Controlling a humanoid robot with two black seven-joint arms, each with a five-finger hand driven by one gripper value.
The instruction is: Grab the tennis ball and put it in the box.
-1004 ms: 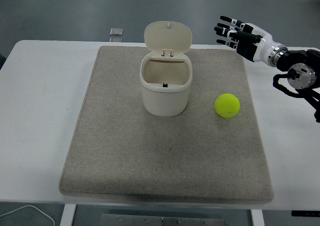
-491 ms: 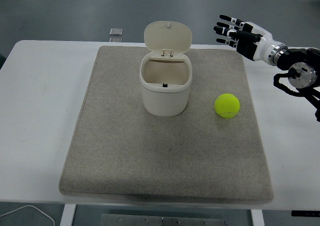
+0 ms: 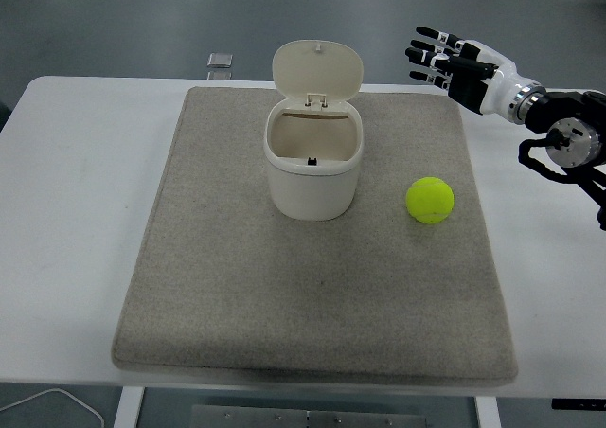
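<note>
Your robot's right arm [image 3: 568, 144] comes in from the right edge of the table. It reaches toward the far right corner. The right hand [image 3: 454, 63] is held up in the air above that far corner, not touching the table. Its fingers [image 3: 426, 54] are stretched out straight and spread a little apart, and they point to the left. The hand holds nothing. The wrist [image 3: 516, 97] is white and silver, and behind it you can see a round black joint. You cannot see the left arm at all.
</note>
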